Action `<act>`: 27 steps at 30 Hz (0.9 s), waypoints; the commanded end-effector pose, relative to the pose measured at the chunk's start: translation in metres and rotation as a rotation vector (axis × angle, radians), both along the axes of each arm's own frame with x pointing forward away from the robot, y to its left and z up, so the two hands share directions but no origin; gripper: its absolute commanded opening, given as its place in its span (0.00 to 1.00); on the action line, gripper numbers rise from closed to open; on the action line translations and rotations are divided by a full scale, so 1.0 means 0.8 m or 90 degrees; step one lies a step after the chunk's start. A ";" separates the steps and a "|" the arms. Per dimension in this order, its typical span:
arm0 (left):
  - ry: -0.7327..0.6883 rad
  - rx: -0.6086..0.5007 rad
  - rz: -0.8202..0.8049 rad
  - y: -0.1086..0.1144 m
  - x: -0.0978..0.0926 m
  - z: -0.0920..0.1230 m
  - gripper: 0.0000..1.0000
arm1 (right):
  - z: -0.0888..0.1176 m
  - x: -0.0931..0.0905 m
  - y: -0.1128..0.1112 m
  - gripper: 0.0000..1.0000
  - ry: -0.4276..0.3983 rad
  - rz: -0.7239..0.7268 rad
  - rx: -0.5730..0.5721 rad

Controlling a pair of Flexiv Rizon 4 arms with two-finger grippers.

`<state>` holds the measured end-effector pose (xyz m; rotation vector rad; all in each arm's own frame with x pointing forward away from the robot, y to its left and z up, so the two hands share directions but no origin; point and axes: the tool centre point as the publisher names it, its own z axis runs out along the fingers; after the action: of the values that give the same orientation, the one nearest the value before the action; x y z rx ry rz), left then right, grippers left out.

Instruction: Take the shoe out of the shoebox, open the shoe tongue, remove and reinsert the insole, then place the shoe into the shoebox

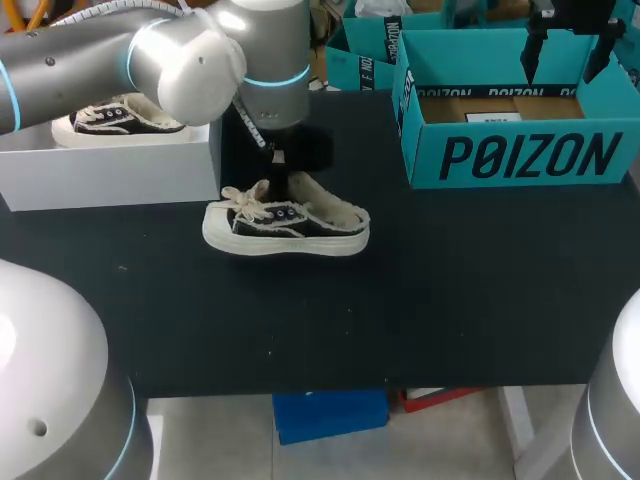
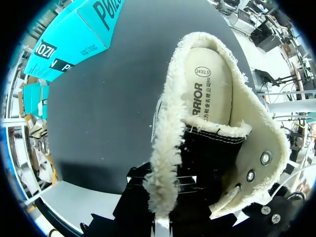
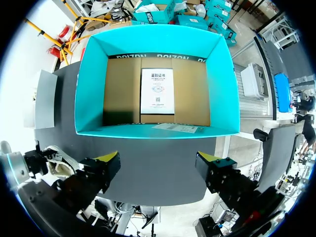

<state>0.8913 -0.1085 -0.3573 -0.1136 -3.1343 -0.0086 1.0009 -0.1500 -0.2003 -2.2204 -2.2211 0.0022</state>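
A black low shoe [image 1: 285,222] with white sole, laces and fleecy lining hangs from my left gripper just above the black table, toe to the left. My left gripper [image 1: 283,165] stands at its far side, over the opening. In the left wrist view the shoe's fleecy collar [image 2: 163,163] runs between the dark fingers, which are shut on it; the cream insole [image 2: 210,89] lies inside and the black tongue [image 2: 207,153] is near the gripper. The teal shoebox [image 1: 515,155] stands at the back right. My right gripper [image 1: 570,45] hangs open above the shoebox [image 3: 94,89], its yellow fingertips [image 3: 106,160] wide apart.
A second matching shoe [image 1: 120,118] rests on a white box [image 1: 110,165] at the back left. Another teal box [image 1: 365,55] stands behind the shoebox. A white card [image 3: 157,91] lies on the shoebox's cardboard floor.
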 end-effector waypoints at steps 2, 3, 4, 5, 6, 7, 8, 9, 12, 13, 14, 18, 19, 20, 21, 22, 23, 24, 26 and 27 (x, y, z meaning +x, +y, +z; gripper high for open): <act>-0.008 -0.005 0.002 -0.006 0.003 -0.029 0.00 | 0.000 0.000 0.000 1.00 0.000 0.000 0.000; -0.009 -0.004 0.001 -0.007 0.003 -0.033 0.00 | 0.000 0.000 0.000 1.00 0.000 0.000 0.000; -0.009 -0.004 0.001 -0.008 0.004 -0.038 0.00 | 0.000 0.000 0.000 1.00 0.000 0.000 0.000; -0.010 -0.004 0.002 -0.009 0.005 -0.042 0.00 | 0.000 0.000 0.000 1.00 0.000 0.000 0.000; -0.011 -0.005 0.002 -0.010 0.005 -0.046 0.00 | 0.000 0.000 0.000 1.00 0.000 0.000 0.000; -0.011 -0.005 0.003 -0.010 0.006 -0.050 0.00 | 0.000 0.000 0.000 1.00 0.000 0.000 0.000; -0.012 -0.005 0.004 -0.011 0.007 -0.053 0.00 | 0.000 0.000 0.000 1.00 0.000 0.000 0.000; -0.013 -0.005 0.004 -0.012 0.007 -0.055 0.00 | 0.000 0.000 0.000 1.00 0.000 0.000 0.000; -0.014 -0.004 0.003 -0.013 0.008 -0.063 0.00 | 0.000 0.000 0.000 1.00 0.000 0.000 0.000; -0.014 -0.003 0.004 -0.013 0.009 -0.065 0.00 | 0.000 0.000 0.000 1.00 0.000 0.000 0.000; -0.016 0.003 0.000 -0.014 0.009 -0.067 0.00 | 0.000 0.000 0.000 1.00 0.000 0.000 0.000; -0.013 0.009 0.001 -0.013 0.011 -0.075 0.00 | 0.000 0.000 0.000 1.00 0.000 0.000 0.000; -0.013 0.010 0.001 -0.013 0.012 -0.075 0.00 | 0.000 0.000 0.000 1.00 0.000 0.000 0.000; -0.013 0.010 0.001 -0.013 0.012 -0.076 0.00 | 0.000 0.000 0.000 1.00 0.000 0.000 0.000; -0.013 0.012 0.001 -0.012 0.012 -0.076 0.00 | 0.000 0.000 0.000 1.00 0.000 0.000 0.000; -0.013 0.012 0.001 -0.012 0.012 -0.076 0.00 | 0.000 0.000 0.000 1.00 0.000 0.000 0.000; -0.013 0.013 0.001 -0.012 0.013 -0.077 0.00 | 0.000 0.000 0.000 1.00 0.000 0.000 0.000; -0.012 0.013 0.002 -0.012 0.013 -0.076 0.00 | 0.000 0.000 0.000 1.00 0.000 0.000 0.000; -0.010 0.013 0.002 -0.010 0.012 -0.075 0.00 | 0.000 0.000 0.000 1.00 0.000 0.000 0.000; -0.010 0.013 0.001 -0.010 0.012 -0.074 0.00 | 0.000 0.000 0.000 1.00 0.000 0.000 0.000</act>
<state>0.9007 -0.1176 -0.4112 -0.1070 -3.1505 -0.0420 1.0009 -0.1500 -0.2003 -2.2204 -2.2211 0.0022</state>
